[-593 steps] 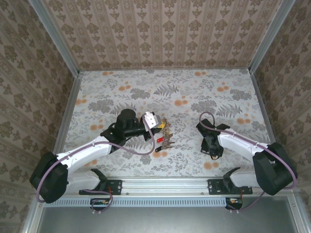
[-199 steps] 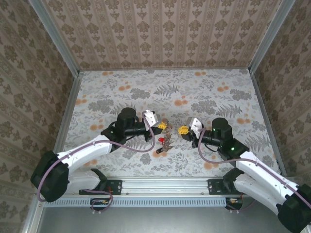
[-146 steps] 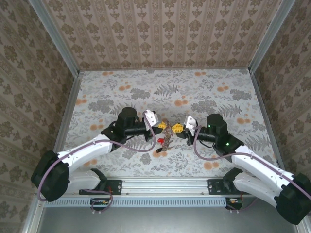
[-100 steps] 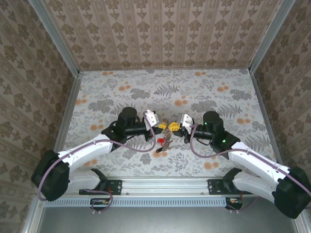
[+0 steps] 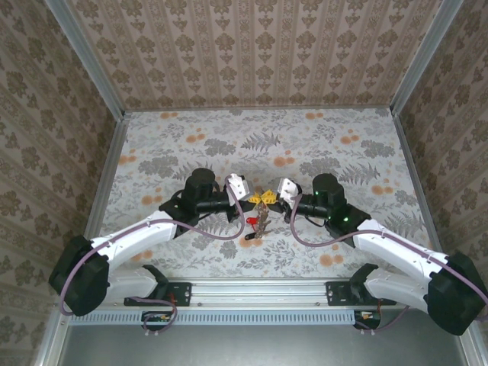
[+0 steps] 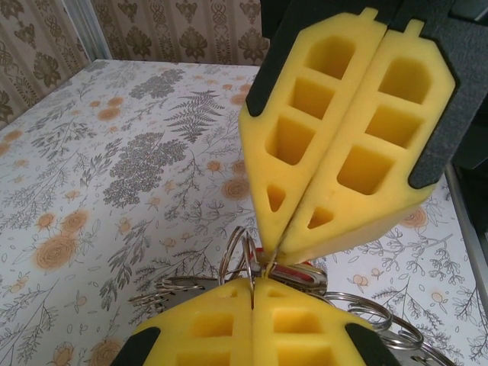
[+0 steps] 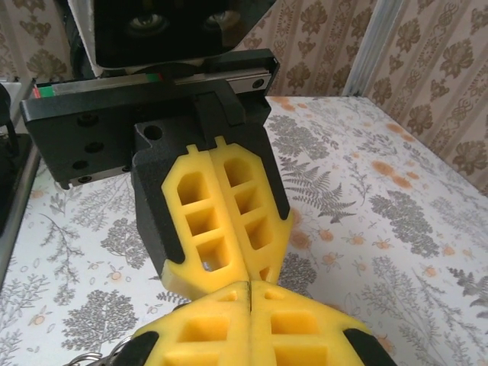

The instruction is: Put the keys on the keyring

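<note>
Mid-air meeting over the counter point(image 5: 191, 137), tip to tip.

Left gripper point(image 5: 255, 200): jaws pressed together and clamped on the keyring point(image 6: 238, 255). Thin silver loops poking out of the seam between the yellow pads point(image 6: 206, 328) in the left wrist view.

Right gripper point(image 5: 272, 197): jaws together too, tips nosed right against the same loops. Hard to tell whether pinching a key, the ring wire or nothing, with the contact spot tucked behind foam.

Keys point(image 5: 259, 221) dangling in a bunch just below the two grippers, off the counter. Red plastic head point(image 6: 293, 273) wedged among the loops, just under the right tips. Further silver rings point(image 6: 366, 309) hanging at the lower right of the left wrist view. Red and dark key heads hanging as part of the bunch.

Judged step: threading or passing at the ring.

Risks from here:
- Dropping the whole bunch onto the counter, by releasing one grip before securing the other.
- Bending or springing the ring, by pulling apart with both sets of jaws on the same wire.
- Ring twisting in soft foam under the bunch's weight, so key hole and ring end out of line.
- Knocking the ring loose, by pushing closer with the tips already touching.
</note>
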